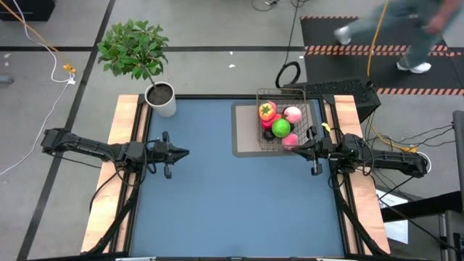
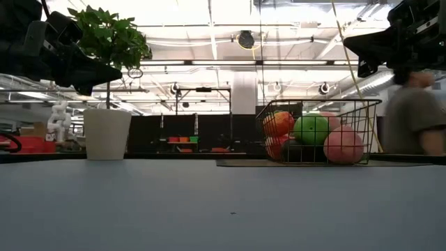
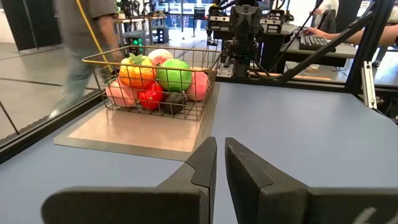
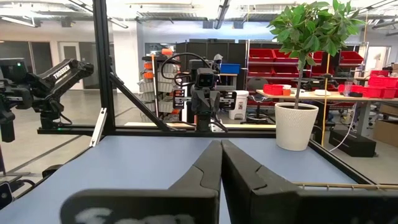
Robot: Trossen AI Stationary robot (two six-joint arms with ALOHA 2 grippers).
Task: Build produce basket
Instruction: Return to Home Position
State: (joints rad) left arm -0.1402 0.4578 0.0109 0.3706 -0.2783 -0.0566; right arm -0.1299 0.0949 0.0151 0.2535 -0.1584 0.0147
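Blue table [image 1: 232, 203] — basket [image 1: 310, 109] holds produce [image 1: 281, 128]; left gripper [image 1: 183, 153], right gripper [image 1: 296, 147] both closed, raised.

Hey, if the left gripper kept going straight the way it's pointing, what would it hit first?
Probably the right gripper, facing it across the table; the basket sits just beside that line, though depth is unclear.

We see the right gripper [image 4: 221, 144], its two dark fingers [image 4: 202, 171] pressed together over the blue table [image 4: 143, 162]. Straight beyond the fingertips, across the table, the left arm [image 4: 204, 93] faces us — and a potted plant [image 4: 298, 93] stands off to one side.
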